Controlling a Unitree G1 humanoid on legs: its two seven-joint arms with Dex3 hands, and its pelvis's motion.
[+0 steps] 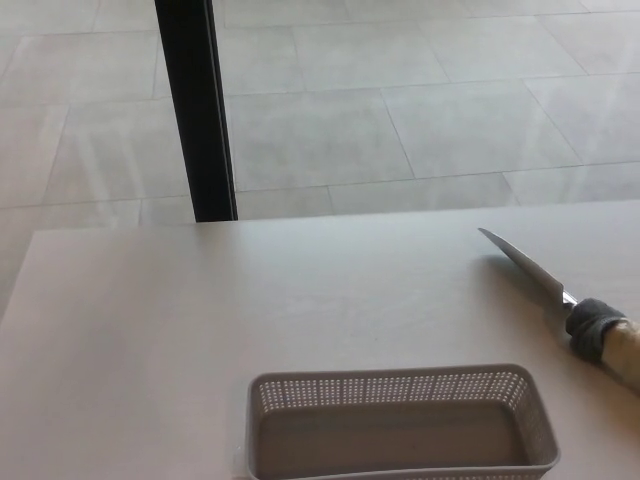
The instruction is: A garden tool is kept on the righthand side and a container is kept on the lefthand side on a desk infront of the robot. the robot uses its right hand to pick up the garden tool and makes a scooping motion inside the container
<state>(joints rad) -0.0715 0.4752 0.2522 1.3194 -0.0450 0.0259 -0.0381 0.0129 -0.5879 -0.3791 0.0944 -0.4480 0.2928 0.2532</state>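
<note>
- Neither of your robot's hands shows in the head view, so you cannot tell how the fingers of either one stand or whether they have hold of anything.
- Your garden tool [560, 296] lies flat on the pale counter [200, 330] at the right side of the picture, with nothing gripping it where you can see it.
- Its narrow metal blade [520, 262] points up and to the left, ending in a sharp tip toward the far edge of the counter.
- A dark grey collar [590, 328] sits where the blade meets the handle, and the light wooden handle [622, 352] runs down and to the right until the picture's right edge cuts it off.
- Your container [400, 390] is a light grey, rectangular basket with perforated walls, standing upright at the near edge of the counter, a little right of centre.
- You can see into the container; its inner floor looks bare, though its near wall is partly cut off by the bottom of the picture.
- The garden tool and the container are apart: the tool lies up and to the right of the container's right end, with bare counter between them.
- Beyond the counter you see a tiled floor [420, 110] in pale grey, with thin joints between the tiles.
- A black upright post [195, 110] rises from the floor behind the counter's far edge, left of centre.
</note>
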